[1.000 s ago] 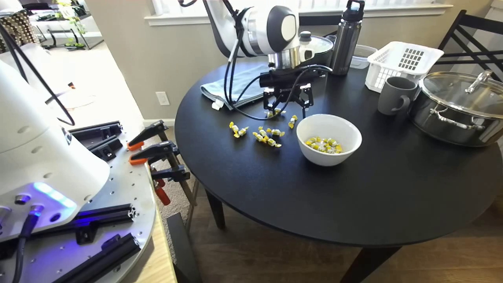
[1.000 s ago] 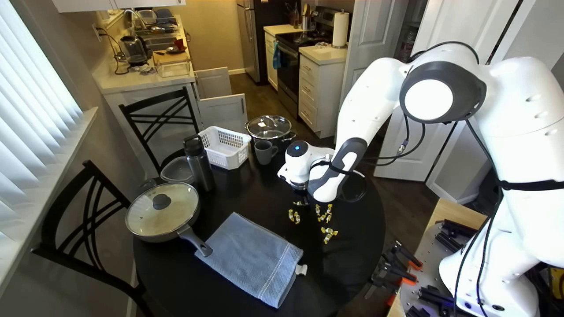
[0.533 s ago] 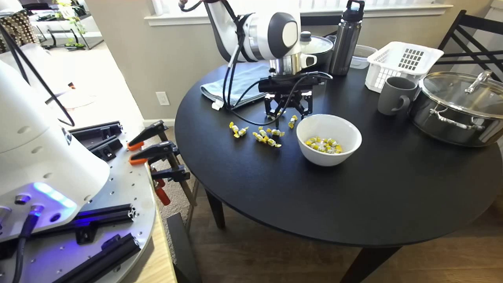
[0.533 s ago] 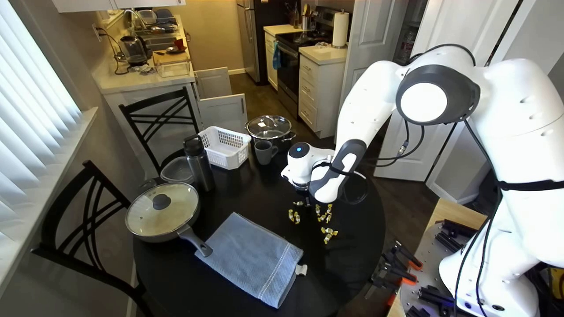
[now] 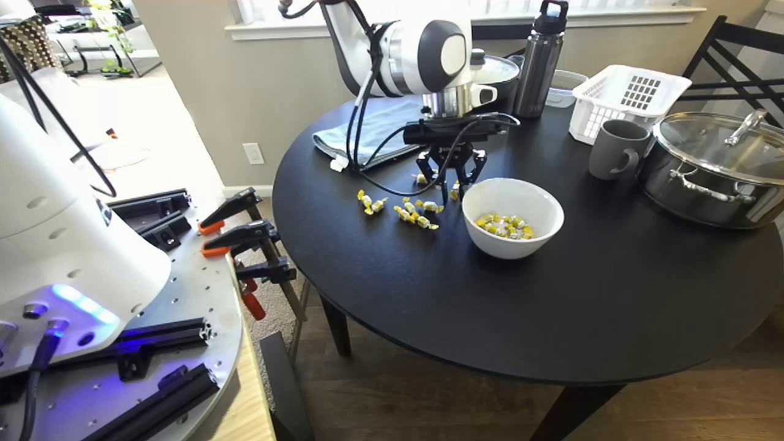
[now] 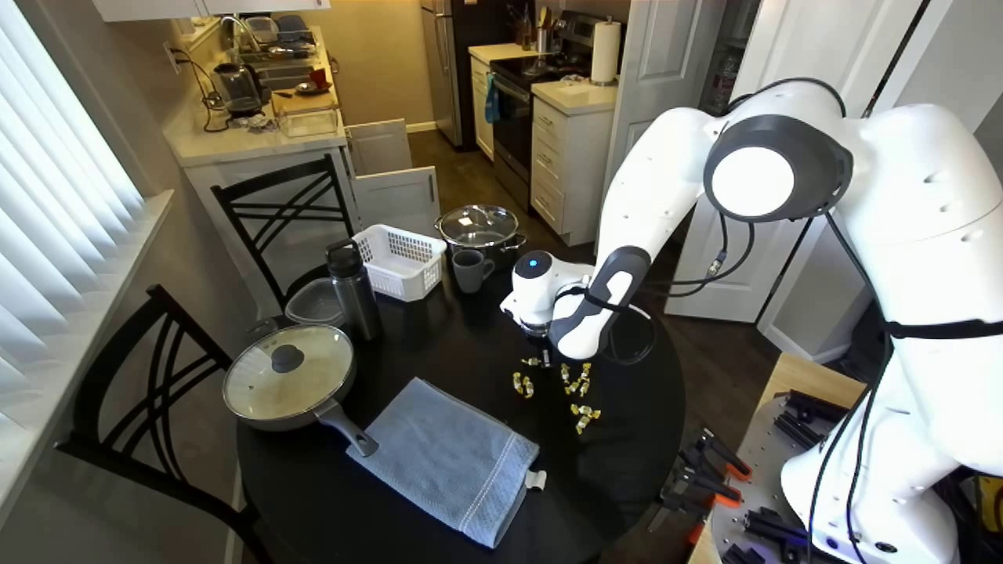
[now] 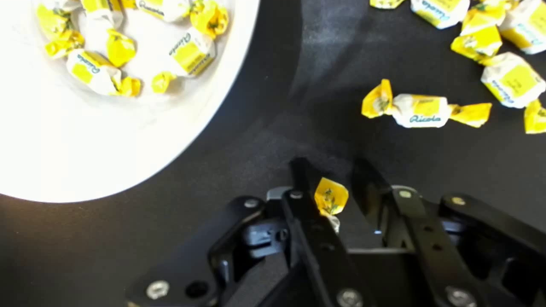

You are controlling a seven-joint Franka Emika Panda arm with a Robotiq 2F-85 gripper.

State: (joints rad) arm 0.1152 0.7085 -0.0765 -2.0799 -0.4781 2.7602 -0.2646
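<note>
In the wrist view, the black hand (image 7: 330,166) has its two fingers rather near each other, but a narrow gap is left. In this gap lies one wrapped candy in white and yellow paper (image 7: 331,198), partly hidden. It is apart from the right-side finger in this view; whether it touches the left-side one, I cannot tell. A round white bowl (image 7: 128,170) with similar candies (image 7: 190,53) inside stands to the left, and several loose candies lie to the right on the black desk (image 7: 256,136).

In an exterior view, the hand points down just beside the bowl. A dark steel bottle (image 5: 539,70) and a grey mug (image 5: 611,150) stand farther away.

In an exterior view, the white robot arm (image 6: 619,274) hides the bowl and most of the hand. A folded grey-blue cloth (image 6: 454,462) lies near the scattered candies (image 6: 584,415).
</note>
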